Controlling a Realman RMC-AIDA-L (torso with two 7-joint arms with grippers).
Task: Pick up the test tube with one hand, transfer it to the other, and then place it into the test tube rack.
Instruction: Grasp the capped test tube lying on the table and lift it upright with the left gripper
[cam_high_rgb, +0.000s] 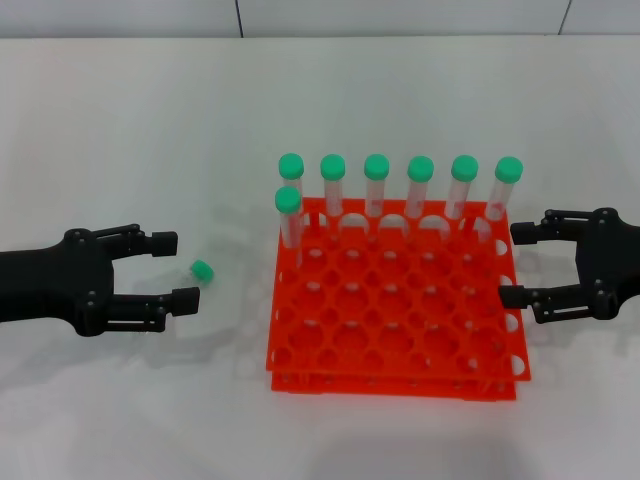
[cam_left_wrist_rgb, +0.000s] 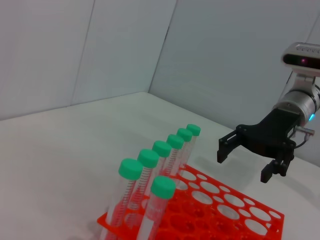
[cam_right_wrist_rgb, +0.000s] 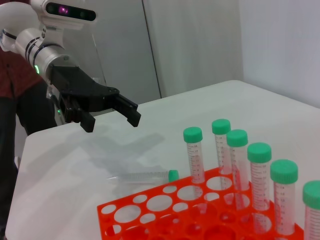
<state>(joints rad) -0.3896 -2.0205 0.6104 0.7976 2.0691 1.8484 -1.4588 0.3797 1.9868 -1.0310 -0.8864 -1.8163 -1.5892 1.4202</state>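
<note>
White worktop (cam_high_rgb: 120, 130) carries the test tube (cam_high_rgb: 203, 269) lying at nine o'clock of the test tube rack (cam_high_rgb: 395, 310), so I hover my left tool (cam_high_rgb: 178, 270) wide open and empty around it, right tool (cam_high_rgb: 520, 263) open, empty, waiting at three o'clock.

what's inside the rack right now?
The test tube rack holds seven green-capped tubes: six along the back row, one in the second row at the robot's left. All other holes are empty. Their lower ends are hidden by the tiers.
</note>
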